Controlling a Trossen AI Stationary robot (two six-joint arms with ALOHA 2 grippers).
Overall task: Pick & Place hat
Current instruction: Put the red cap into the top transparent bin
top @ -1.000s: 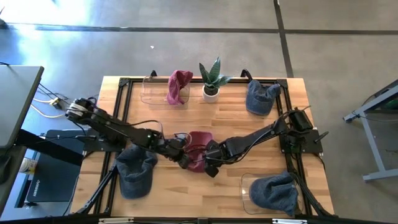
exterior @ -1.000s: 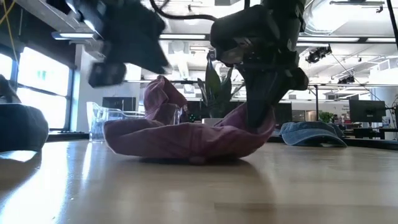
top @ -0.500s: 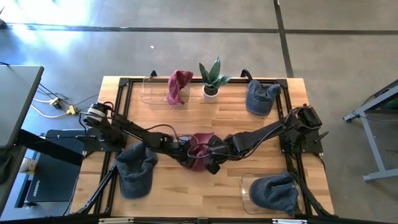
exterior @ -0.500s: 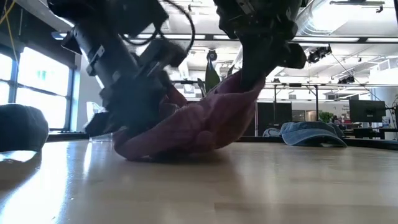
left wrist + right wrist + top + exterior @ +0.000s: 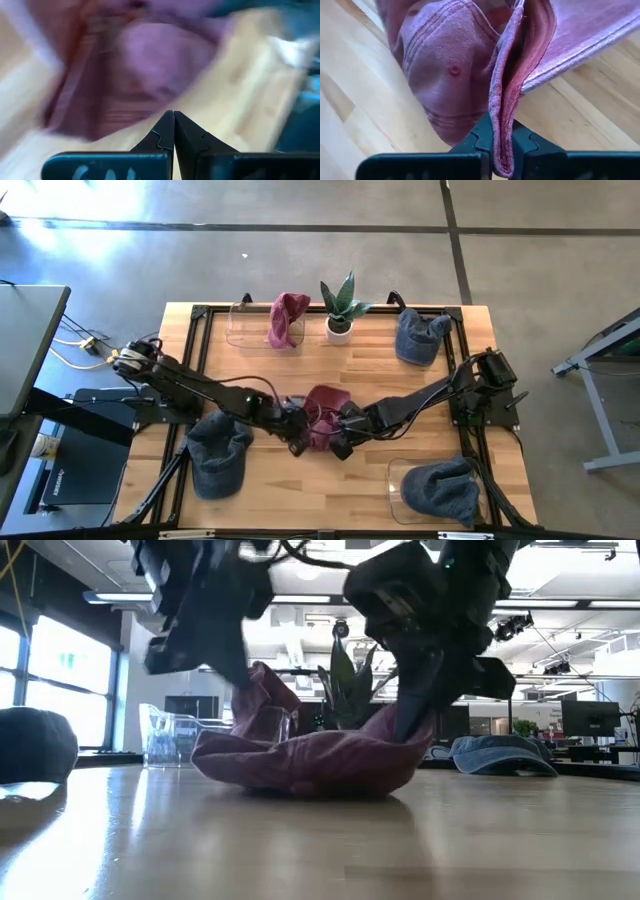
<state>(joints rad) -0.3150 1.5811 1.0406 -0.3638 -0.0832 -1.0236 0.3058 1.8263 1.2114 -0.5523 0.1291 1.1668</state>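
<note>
So the maroon hat (image 5: 322, 416) is sitting mid-table (image 5: 350, 370), slumped in a soft heap, with both arms meeting right at it. The right tool (image 5: 502, 145) is clenched on a fold of the hat's edge; in its wrist view you can see the fabric doubled over and pinched between the two fingers, crown with the little top button hanging just beyond. The left tool (image 5: 173, 131) is pressed together with nothing in it, fingertips touching, hovering just beside the hat on its left side.

Handling-wise: this thing looks super light and floppy, washed cotton, no stiffness except probably the brim. It'll sag and drape from whatever point you grab, so one pinch on the rim means the rest dangles and may drag on the wood. Not fragile, not slippery, cloth grips fine. I'd say best hold is the brim or a doubled seam like the right tool has now, since a single layer could slide out.

Other stuff around: another maroon hat (image 5: 287, 319) draped on a clear bin (image 5: 240, 326) at the far edge, a small plant (image 5: 341, 306), a blue hat (image 5: 418, 336) far right, one (image 5: 217, 453) near left, and one (image 5: 442, 490) in a bin near right.
</note>
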